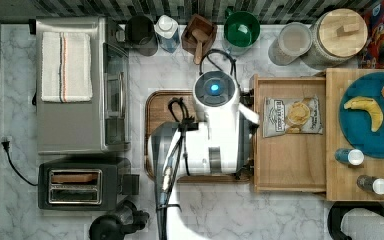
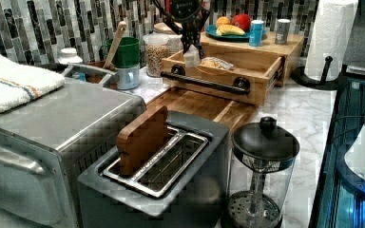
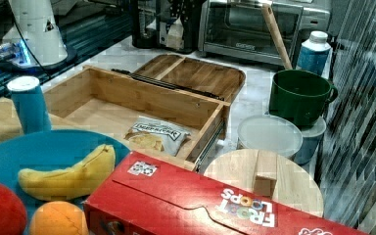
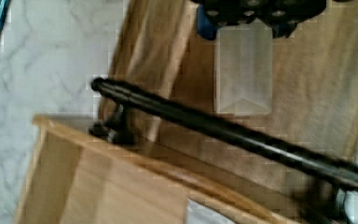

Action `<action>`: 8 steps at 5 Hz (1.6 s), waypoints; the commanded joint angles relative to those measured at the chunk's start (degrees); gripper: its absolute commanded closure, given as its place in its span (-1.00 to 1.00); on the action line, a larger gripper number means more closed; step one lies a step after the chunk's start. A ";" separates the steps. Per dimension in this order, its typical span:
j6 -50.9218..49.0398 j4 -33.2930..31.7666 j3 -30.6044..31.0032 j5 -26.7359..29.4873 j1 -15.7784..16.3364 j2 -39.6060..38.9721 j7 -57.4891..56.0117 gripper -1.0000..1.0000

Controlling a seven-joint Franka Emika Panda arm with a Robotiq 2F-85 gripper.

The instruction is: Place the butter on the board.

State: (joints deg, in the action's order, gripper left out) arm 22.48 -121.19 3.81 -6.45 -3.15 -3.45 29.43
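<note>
The butter is held clenched in the gripper (long axis hanging downward), above the board, beside the drawer handle.

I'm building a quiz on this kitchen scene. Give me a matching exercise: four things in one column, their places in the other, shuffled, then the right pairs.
Things:
1. butter
2. chip bag
3. banana
4. striped towel

Places:
A. on the blue plate
B. held in the gripper, above the board
C. on top of the toaster oven
D. inside the open wooden drawer

Pairs: 1-B, 2-D, 3-A, 4-C
</note>
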 commanded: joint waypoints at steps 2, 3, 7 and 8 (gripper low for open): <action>6.93 -5.96 5.88 -0.52 6.32 6.49 15.00 1.00; 10.69 -8.41 7.93 0.87 5.70 6.38 19.73 1.00; 23.02 -15.12 11.35 0.15 5.62 3.42 27.66 1.00; 24.18 -16.76 11.08 2.28 5.65 2.81 24.79 1.00</action>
State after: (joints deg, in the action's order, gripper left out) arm 46.30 -137.76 13.36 -6.66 1.27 0.04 54.44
